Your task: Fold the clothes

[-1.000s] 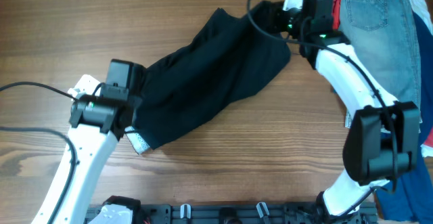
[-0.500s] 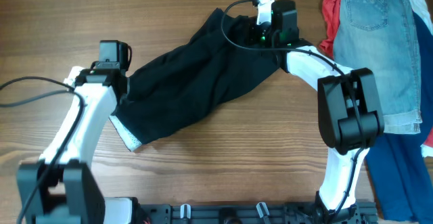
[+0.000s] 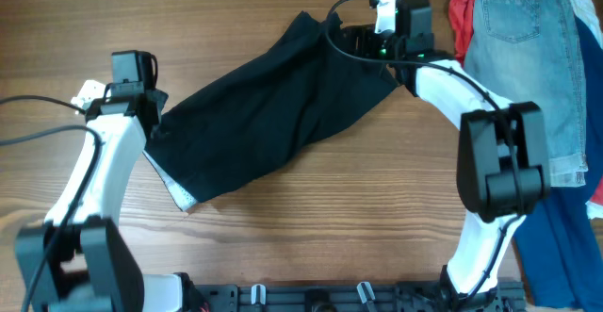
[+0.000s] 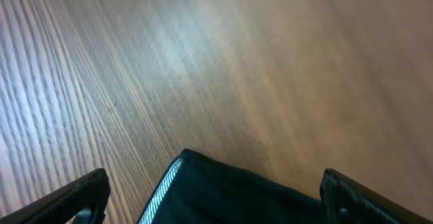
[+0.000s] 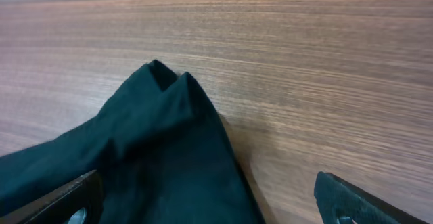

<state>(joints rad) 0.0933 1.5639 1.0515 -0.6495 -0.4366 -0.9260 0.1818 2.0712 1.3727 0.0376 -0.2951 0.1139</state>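
Black garment [image 3: 273, 123] lies diagonally across mid table [image 3: 377, 208], spread long, prob. so I can fold end to end. L gripper [image 4: 216, 200] straddles its left end and R gripper [image 5: 210, 200] its far-right end. Both are spread, not pinching. Bare wood in front; denim shorts [image 3: 528, 67] crowd the right edge.

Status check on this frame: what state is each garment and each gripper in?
black garment: unfolded, spread diagonally, light inner edge showing at its lower-left corner.
denim shorts: unfolded, lying flat at far right.
red piece: bunched, partly under the shorts.
dark-blue piece: partly out of frame, state unclear.
left gripper: open, over the garment's edge.
right gripper: open, over a garment corner.
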